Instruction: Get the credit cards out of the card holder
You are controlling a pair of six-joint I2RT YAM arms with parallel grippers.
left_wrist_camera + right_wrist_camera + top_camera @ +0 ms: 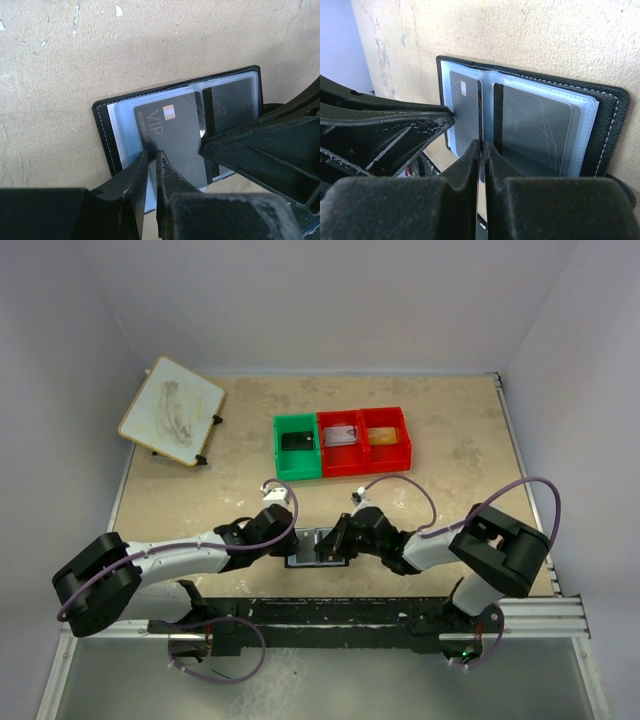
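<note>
Centrally at the near edge of the table, between the two arms, the card holder lies open and flat, pale slot pockets facing up. A board sits at the far left corner. One green bin and two joined red bins stand in a row toward the far edge, well apart from the holder.

Each half of the holder shows one dark card: the VIP card in one half, the second card in the other.

The left gripper has its fingers almost together, leaving a thin slit, tips at the VIP card's outer edge, about midway along it. The right gripper is equally narrowed, tips at the centre fold beside the same card. Whether either pinches the card cannot be told.
</note>
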